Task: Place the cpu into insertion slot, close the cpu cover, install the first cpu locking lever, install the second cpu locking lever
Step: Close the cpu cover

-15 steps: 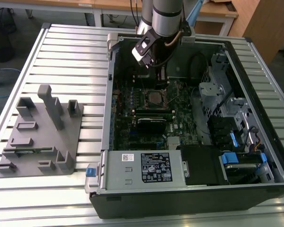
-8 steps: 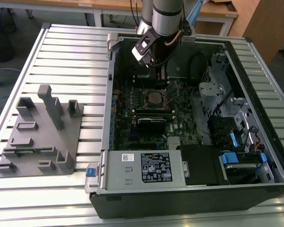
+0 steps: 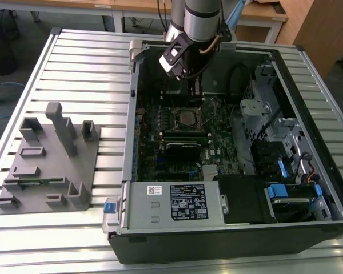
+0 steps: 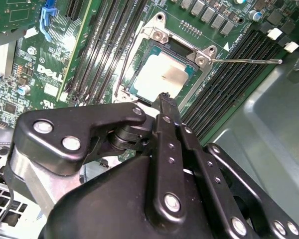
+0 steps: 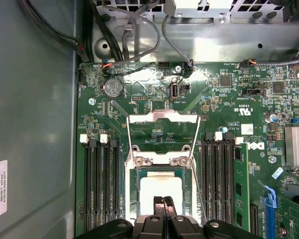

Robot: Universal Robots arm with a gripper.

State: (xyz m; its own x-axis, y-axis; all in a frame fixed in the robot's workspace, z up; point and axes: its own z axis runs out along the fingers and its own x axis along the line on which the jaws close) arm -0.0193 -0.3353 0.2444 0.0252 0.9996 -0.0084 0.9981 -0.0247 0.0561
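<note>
Status, near→far.

Near edge of case: grey metal power supply box w/ black label (image 3: 171, 202), not part of the job. On the exterior view's left, grey plastic fixture block (image 3: 46, 160) sits on the slatted aluminium table (image 3: 91, 63), well apart from the case.

Mid-board: small square insertion slot w/ dark rim (image 4: 175, 48), green board round it, long black memory slots (image 5: 102, 189) along two sides. Small flat square cpu w/ pale silver top (image 5: 161, 188) lies inside the slot, looks flat & square to the rim. Step 1 reads as done, imo.

Black linkage gripper (image 5: 163, 201) hangs right over the cpu's edge. Fingers pressed together, nothing pinched btwn them. Tips at or just above the chip; contact or not, can't tell.

Past the hinge brackets: thin silver-grey metal cpu cover frame w/ big square cut-out (image 5: 162, 117) is swung open, off the slot, and board shows thru the cut-out. Exact angle: can't tell.

Levers both unlatched: one thin wire locking lever (image 4: 249, 60) sticks out over the memory slots, the other locking lever (image 4: 123, 64) bows up beside the slot. Judging by that, cover + both levers are left to do.
</note>
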